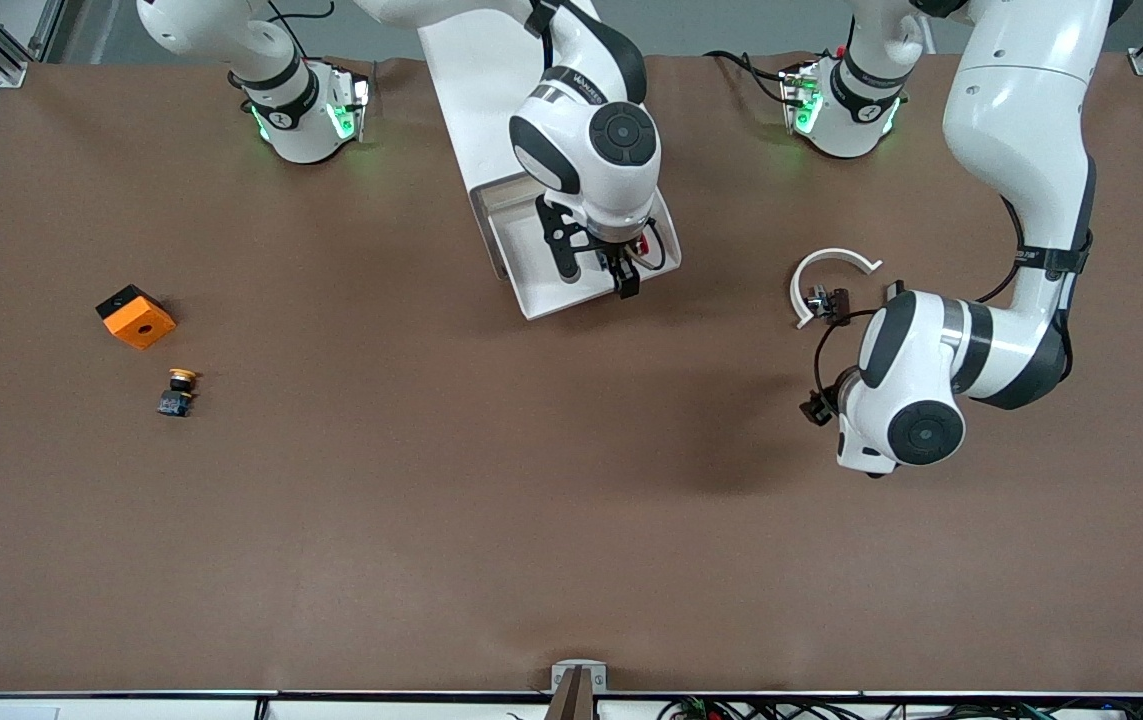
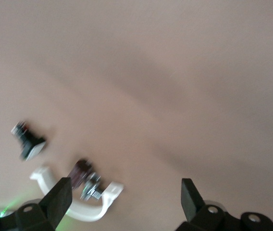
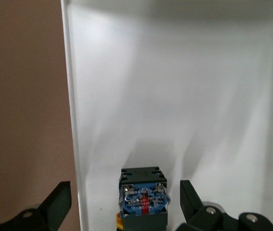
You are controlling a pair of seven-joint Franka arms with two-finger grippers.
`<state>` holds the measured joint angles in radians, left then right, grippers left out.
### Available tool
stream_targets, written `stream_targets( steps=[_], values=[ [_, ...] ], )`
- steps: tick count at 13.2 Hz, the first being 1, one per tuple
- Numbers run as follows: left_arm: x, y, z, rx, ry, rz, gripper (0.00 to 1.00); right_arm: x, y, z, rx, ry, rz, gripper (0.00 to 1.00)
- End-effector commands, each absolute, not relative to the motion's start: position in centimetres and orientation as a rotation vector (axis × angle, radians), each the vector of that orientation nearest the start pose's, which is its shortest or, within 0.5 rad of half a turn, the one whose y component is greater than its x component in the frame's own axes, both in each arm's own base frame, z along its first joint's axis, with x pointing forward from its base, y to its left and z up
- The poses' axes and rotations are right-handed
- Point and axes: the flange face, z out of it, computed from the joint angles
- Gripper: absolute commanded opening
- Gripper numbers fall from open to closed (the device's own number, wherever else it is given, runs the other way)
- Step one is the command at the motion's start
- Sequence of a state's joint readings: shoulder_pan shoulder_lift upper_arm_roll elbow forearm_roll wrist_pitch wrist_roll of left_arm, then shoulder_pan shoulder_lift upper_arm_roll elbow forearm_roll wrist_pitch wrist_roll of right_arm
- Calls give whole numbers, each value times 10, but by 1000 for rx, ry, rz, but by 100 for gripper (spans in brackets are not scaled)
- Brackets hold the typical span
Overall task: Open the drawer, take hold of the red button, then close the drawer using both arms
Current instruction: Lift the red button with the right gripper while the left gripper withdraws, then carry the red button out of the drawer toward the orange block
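Note:
The drawer (image 1: 534, 285) stands pulled out of the white cabinet (image 1: 476, 90), nearer the front camera. The button (image 1: 643, 246) lies in it, a bit of red showing beside my right gripper (image 1: 621, 274). That gripper hangs open over the drawer. In the right wrist view the button's black body with a blue label (image 3: 143, 199) sits between the open fingers of the right gripper (image 3: 124, 192), on the drawer's white floor (image 3: 184, 96); its cap is mostly hidden. My left gripper (image 2: 124, 197) is open and empty over bare table toward the left arm's end; in the front view its dark fingers stick out to the left of the hand (image 1: 871, 420).
An orange cube (image 1: 136, 316) and a yellow-capped button (image 1: 177, 390) lie toward the right arm's end. A white C-shaped ring (image 1: 831, 268) with a small dark part (image 1: 828, 300) lies by the left hand; both show in the left wrist view (image 2: 86, 211).

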<state>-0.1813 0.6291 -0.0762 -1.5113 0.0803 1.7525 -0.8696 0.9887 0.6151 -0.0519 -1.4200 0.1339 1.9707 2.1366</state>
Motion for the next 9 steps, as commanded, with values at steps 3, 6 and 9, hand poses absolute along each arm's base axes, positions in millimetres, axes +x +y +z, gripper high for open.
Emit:
stream_targets(
  steps=[3, 6, 9],
  values=[
    [666, -159, 304, -2913, -843, 138, 100, 406, 588, 338, -2601, 1861, 164, 100],
    [678, -157, 313, -2967, -873, 3, 100, 403, 590, 342, -2605, 1845, 164, 100],
    [680, -159, 314, -2973, -840, -25, 100, 402, 592, 343, -2606, 1837, 165, 94]
  ],
)
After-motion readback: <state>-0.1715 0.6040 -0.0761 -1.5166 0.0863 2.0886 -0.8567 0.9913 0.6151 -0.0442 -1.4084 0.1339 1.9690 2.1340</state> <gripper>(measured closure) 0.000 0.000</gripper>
